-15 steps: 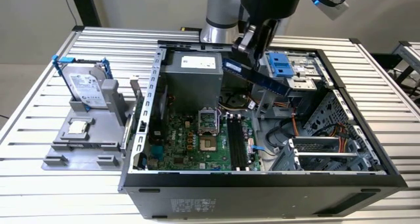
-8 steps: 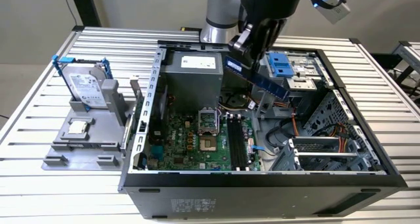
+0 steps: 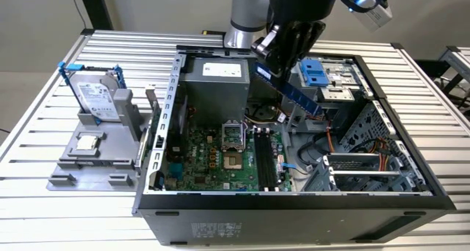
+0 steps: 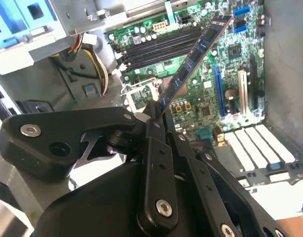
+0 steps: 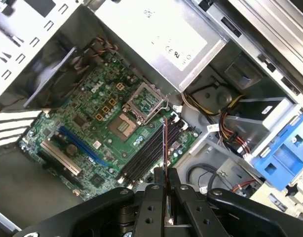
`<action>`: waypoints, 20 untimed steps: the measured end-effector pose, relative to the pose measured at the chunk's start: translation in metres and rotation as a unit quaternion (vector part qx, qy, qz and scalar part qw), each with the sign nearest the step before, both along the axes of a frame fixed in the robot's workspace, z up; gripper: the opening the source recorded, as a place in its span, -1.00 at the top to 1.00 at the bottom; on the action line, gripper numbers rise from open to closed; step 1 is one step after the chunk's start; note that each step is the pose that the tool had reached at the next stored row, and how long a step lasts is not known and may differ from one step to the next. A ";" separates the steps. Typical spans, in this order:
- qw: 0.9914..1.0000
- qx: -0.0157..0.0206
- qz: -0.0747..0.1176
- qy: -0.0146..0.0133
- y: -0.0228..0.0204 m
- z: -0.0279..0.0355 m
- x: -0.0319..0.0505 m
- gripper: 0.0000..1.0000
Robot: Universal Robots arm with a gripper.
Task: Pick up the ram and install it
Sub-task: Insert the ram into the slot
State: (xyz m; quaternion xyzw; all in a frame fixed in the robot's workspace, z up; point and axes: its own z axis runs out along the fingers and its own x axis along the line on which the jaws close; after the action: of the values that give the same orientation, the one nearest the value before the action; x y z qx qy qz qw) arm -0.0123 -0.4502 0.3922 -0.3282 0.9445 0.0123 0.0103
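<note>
The black gripper [image 3: 278, 64] is pinching the long, thin, bluish ram stick [image 3: 300, 95], holding it tilted over the green board [image 3: 213, 157] in the open computer case [image 3: 294, 204].

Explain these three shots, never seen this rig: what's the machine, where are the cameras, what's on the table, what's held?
One robot arm works over an open computer case on a slatted table. The exterior view looks on from off the arm; both wrist views ride on the arm and look past its black fingers at the motherboard. The fingers are shut on the ram, a thin memory stick held tilted above the memory slots, not seated. At the exterior view's left, a grey holder carries a hard drive and a small square chip.
</note>
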 end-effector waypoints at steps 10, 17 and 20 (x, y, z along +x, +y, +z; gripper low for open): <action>0.996 0.000 -0.088 0.000 0.0000 -0.0001 0.0000 1.00; 0.989 0.000 -0.148 0.000 0.0000 -0.0003 0.0000 1.00; 0.985 0.000 -0.174 0.000 0.0000 -0.0004 0.0000 1.00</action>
State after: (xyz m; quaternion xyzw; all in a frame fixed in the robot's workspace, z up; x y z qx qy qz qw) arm -0.0123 -0.4502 0.3918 -0.1585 0.9872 0.0103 0.0122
